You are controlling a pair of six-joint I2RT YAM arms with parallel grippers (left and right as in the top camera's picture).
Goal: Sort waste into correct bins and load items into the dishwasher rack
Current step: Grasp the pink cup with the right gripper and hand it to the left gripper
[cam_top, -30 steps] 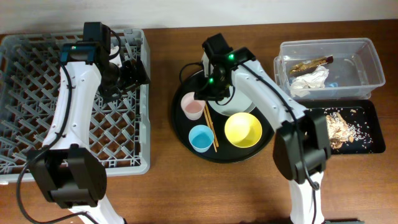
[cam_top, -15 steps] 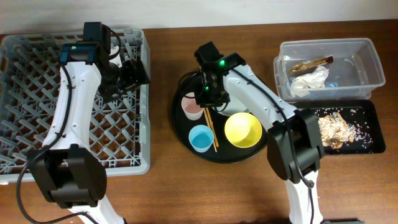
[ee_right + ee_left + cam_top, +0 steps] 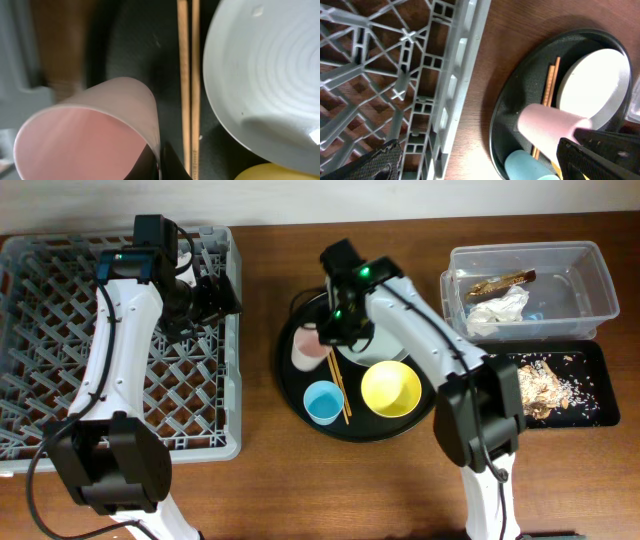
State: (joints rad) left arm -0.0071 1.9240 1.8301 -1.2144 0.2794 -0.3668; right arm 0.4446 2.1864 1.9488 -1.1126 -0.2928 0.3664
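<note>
My right fingers [image 3: 322, 338] are clenching on the rim wall of the small pink cup [image 3: 95, 130], which is tilting over the round black tray [image 3: 135, 45]. Just beside these fingers, the chopsticks [image 3: 189, 75] are lying along the edge of the pale plate [image 3: 270, 75]. My left fingers [image 3: 218, 298] are hanging released and spread wide, grasping nothing, with the right wall of the dishwasher rack [image 3: 60, 330] beneath them.

The chopsticks [image 3: 187, 75] and plate [image 3: 270, 75] hem the pink cup [image 3: 100, 125]; open tabletop [image 3: 258, 380] flanks the rack [image 3: 236, 400].
</note>
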